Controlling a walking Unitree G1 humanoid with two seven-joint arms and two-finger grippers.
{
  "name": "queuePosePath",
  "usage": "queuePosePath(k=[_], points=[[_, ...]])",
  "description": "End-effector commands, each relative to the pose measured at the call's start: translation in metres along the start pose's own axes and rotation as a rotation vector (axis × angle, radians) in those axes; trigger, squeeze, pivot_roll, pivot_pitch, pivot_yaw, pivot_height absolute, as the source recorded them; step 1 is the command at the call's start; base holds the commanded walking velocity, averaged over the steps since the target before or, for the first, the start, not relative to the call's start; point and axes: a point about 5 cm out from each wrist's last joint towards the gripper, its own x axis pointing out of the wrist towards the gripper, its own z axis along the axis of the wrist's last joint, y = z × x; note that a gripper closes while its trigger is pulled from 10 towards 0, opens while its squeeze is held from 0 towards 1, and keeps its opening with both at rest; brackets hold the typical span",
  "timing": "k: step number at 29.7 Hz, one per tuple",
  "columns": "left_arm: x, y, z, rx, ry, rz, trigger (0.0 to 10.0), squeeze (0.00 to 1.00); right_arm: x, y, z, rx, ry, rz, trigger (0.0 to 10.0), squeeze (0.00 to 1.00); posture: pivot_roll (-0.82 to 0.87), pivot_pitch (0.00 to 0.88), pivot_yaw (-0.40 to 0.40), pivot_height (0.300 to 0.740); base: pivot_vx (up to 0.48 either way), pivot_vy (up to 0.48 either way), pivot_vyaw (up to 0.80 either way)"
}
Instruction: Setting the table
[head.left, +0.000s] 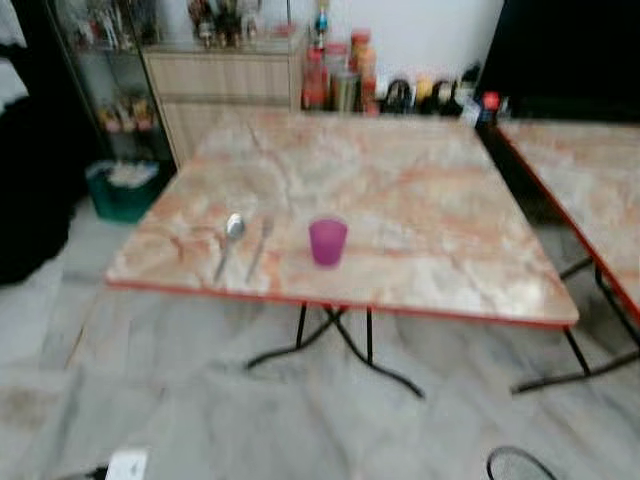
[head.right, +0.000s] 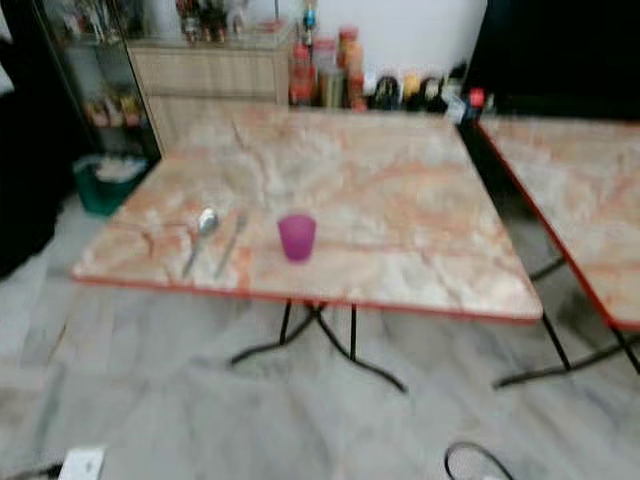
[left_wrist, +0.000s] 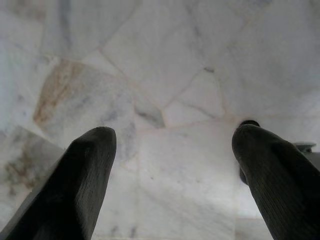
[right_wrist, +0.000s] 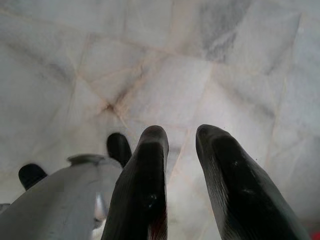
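Nearest, a pale marble-patterned tile floor (head.left: 200, 420) was seen, veined grey, with a black cable loop (head.left: 520, 462) and a small white object (head.left: 127, 464) lying on it. The left gripper (left_wrist: 170, 150) hung over the floor with its black fingers spread wide apart, nothing between them. The right gripper (right_wrist: 182, 150) also hung over the floor, its fingers set close with a narrow gap, holding nothing.

Beyond stood a square folding table (head.left: 420, 200) with a pink-and-cream marbled top, red edging and thin black legs. Near its front edge a metal spoon (head.left: 230, 240) and fork (head.left: 260, 245) were laid side by side, just beside a magenta translucent cup (head.left: 327, 241), standing upright. A second similar table (head.left: 590, 190) stood to the right. Farther back, bottles and jars (head.left: 345, 75) were lined against the wall beside a wooden cabinet (head.left: 220, 90).
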Motion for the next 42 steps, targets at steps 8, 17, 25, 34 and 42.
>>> queuePosePath(k=[8, 17, 25, 34, 42], points=[[0.0003, -0.0040, 0.0010, -0.021, -0.010, -0.002, 10.0, 0.00, -0.0007, -0.0049, -0.0026, 0.017, 0.004, -0.013, 10.0, 0.00, 0.02, 0.075, -0.008, 0.740, 0.000, 0.000, 0.00], [0.0004, -0.0039, 0.0021, -0.024, -0.019, 0.008, 10.0, 0.00, -0.0004, -0.0025, -0.0016, 0.017, 0.001, -0.009, 10.0, 0.00, 0.02, 0.076, -0.008, 0.740, 0.291, 0.000, -0.13], [0.0004, -0.0043, 0.0018, -0.026, -0.018, 0.005, 10.0, 0.00, -0.0004, -0.0027, -0.0013, 0.018, -0.003, -0.015, 10.0, 0.00, 0.03, 0.075, -0.010, 0.740, 0.415, 0.000, -0.14], [0.0004, -0.0045, 0.0015, -0.025, -0.016, 0.004, 10.0, 0.00, -0.0004, -0.0014, -0.0033, 0.012, 0.012, -0.012, 10.0, 0.00, 0.03, 0.073, -0.009, 0.740, 0.400, 0.000, -0.05], [0.0004, -0.0045, 0.0009, -0.012, -0.010, 0.002, 10.0, 0.00, -0.0002, 0.0008, -0.0030, 0.004, 0.009, -0.013, 10.0, 0.00, 0.03, 0.070, -0.010, 0.740, 0.082, 0.000, -0.06]])
